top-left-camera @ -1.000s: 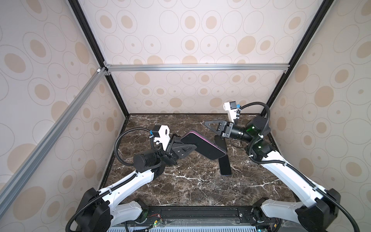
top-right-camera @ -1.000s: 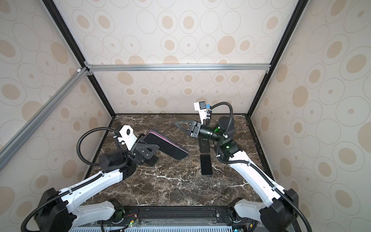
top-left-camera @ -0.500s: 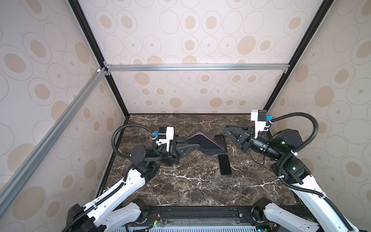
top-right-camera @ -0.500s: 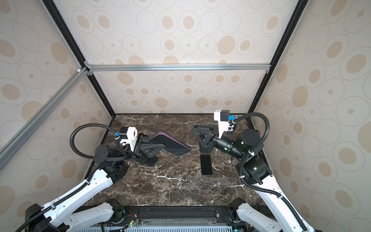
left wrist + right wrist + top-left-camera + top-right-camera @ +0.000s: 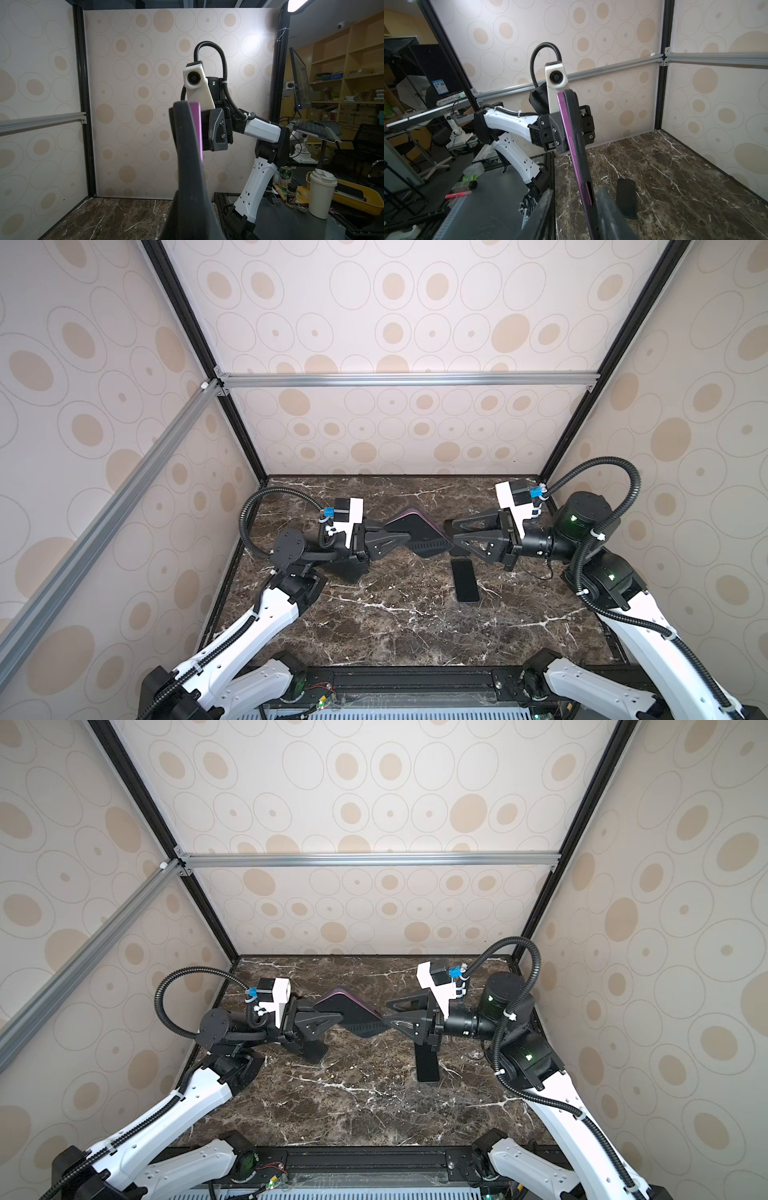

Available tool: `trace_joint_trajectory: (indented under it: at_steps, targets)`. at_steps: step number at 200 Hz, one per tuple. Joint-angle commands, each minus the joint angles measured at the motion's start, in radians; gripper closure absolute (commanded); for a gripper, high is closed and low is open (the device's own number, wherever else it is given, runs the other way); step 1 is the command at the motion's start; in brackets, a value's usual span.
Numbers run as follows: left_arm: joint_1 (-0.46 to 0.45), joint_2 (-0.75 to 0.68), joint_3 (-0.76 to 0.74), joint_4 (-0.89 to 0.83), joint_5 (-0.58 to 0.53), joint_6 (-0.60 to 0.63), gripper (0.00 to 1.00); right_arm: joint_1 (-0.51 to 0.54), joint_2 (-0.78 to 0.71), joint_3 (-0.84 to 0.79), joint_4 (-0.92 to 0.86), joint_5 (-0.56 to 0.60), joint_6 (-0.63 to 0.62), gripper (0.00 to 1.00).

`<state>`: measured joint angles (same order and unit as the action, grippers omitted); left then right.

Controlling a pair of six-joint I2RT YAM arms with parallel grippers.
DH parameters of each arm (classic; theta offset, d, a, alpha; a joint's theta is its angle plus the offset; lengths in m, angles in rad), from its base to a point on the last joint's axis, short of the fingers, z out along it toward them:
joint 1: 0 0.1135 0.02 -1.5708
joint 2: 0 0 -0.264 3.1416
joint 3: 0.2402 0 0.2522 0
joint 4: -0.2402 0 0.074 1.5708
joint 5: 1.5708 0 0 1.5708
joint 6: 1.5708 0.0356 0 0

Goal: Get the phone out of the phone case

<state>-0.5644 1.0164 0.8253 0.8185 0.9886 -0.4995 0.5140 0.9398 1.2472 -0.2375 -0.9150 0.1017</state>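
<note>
Case [image 5: 417, 527] hung mid-air, clamped by left gripper [image 5: 400, 534]; right gripper [image 5: 451, 535] stood parted, straddling its other end.

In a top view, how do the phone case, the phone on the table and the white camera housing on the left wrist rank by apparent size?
1. phone case, raised nearer the camera, which may enlarge it.
2. phone and white camera housing: about equal, not ranked.
</note>
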Motion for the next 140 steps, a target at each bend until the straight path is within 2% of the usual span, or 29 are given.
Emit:
trace_joint_trajectory:
  at_steps: [1,22,47,89,140]
  targets:
    - [0.007,-0.024,0.045,0.027,0.028,0.101,1.0,0.0,-0.007,0.035,-0.074,-0.056,-0.188,0.6]
    - [0.007,-0.038,0.054,-0.065,0.009,0.233,1.0,0.009,-0.011,0.042,-0.115,-0.011,-0.295,0.59]
    - [0.019,-0.011,0.106,-0.169,0.027,0.325,1.0,0.022,-0.002,0.057,-0.157,0.032,-0.381,0.59]
    - [0.038,0.039,0.14,-0.161,0.062,0.329,1.0,0.058,0.04,0.089,-0.182,0.077,-0.463,0.59]
    - [0.042,0.072,0.15,-0.129,0.08,0.308,1.0,0.069,0.086,0.108,-0.138,0.082,-0.464,0.62]
